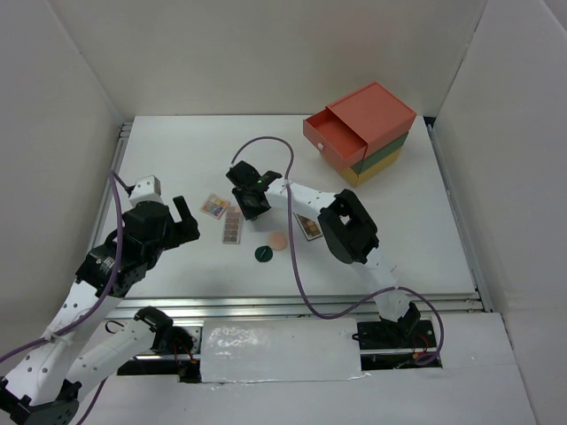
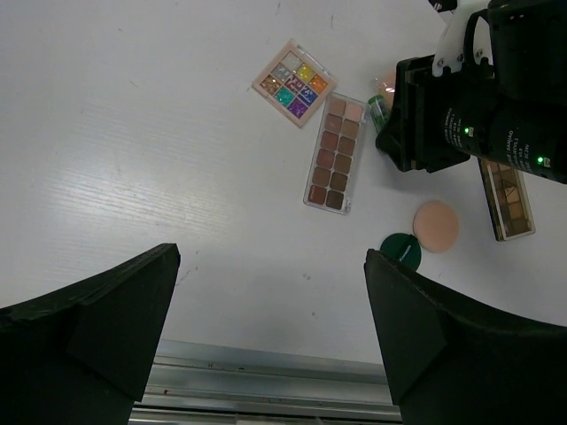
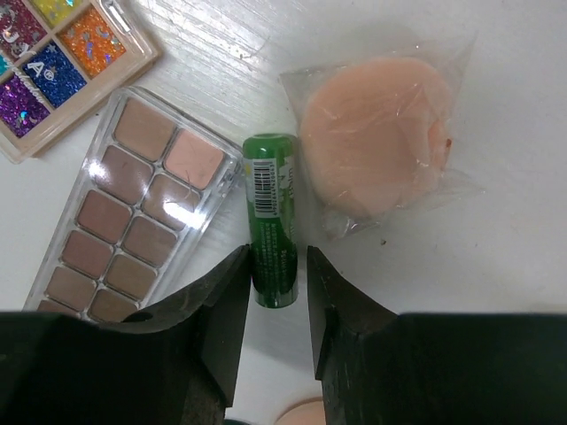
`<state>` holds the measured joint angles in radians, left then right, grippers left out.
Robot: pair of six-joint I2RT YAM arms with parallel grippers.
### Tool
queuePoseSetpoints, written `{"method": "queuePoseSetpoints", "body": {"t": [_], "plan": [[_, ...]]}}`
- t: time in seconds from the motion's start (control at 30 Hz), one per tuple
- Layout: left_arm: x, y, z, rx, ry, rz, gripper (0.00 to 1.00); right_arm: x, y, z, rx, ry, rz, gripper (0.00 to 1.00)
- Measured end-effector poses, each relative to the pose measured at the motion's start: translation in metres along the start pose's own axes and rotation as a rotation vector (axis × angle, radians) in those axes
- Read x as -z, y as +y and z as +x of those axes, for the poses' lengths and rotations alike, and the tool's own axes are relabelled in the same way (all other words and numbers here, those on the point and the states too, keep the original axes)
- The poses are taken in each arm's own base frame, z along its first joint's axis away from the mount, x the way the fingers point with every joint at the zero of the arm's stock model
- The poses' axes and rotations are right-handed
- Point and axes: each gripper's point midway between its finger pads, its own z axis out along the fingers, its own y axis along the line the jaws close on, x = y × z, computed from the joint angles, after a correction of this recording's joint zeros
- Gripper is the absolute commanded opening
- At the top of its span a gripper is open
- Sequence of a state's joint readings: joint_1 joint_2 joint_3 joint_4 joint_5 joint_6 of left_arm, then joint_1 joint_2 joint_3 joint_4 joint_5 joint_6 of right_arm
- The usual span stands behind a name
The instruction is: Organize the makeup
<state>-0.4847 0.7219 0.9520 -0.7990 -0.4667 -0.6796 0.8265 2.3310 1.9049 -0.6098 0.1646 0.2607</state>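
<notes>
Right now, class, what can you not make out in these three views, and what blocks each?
- Top view: green tube hidden beneath the right end effector.
- Left wrist view: right arm covers one end of a long palette.
- Right wrist view: bottom edge cuts off a peach compact.
- Both wrist views: drawer box, out of frame.
- Whether the fingers touch the tube: unclear.
</notes>
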Motion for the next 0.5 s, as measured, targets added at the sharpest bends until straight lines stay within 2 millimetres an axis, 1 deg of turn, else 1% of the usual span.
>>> {"method": "queuePoseSetpoints", "body": {"t": [0.03, 0.13, 0.23, 0.33, 0.4, 0.43, 0.47, 0.5], "plan": [[0.0, 0.0, 0.0, 0.0, 0.0, 0.0, 0.99, 0.0, 0.0, -0.001, 0.002, -0.001, 0.0, 0.37], [0.0, 0.0, 0.0, 0.0, 0.0, 0.002, 0.99, 0.0, -0.001, 0.001, 0.008, 0.005, 0.001, 0.21], [0.001, 0.0, -0.001, 0.003, -0.004, 0.004, 0.99, 0.0, 0.0, 0.001, 0.016, 0.006, -0.006, 0.11], [0.002, 0.0, -0.002, 0.006, -0.011, 0.009, 1.0, 0.005, 0.001, 0.003, 0.02, 0.009, -0.014, 0.11], [0.002, -0.001, -0.003, 0.008, -0.014, 0.011, 0.99, 0.015, 0.001, -0.002, 0.019, -0.002, -0.025, 0.12], [0.002, -0.001, -0.003, 0.008, -0.014, 0.011, 0.99, 0.022, 0.002, -0.005, 0.019, -0.013, -0.03, 0.12], [0.002, -0.001, -0.003, 0.008, -0.014, 0.011, 0.99, 0.033, 0.001, -0.011, 0.019, -0.031, -0.032, 0.13], [0.002, -0.001, -0.003, 0.008, -0.014, 0.011, 0.99, 0.049, 0.0, -0.02, 0.022, -0.059, -0.036, 0.13]]}}
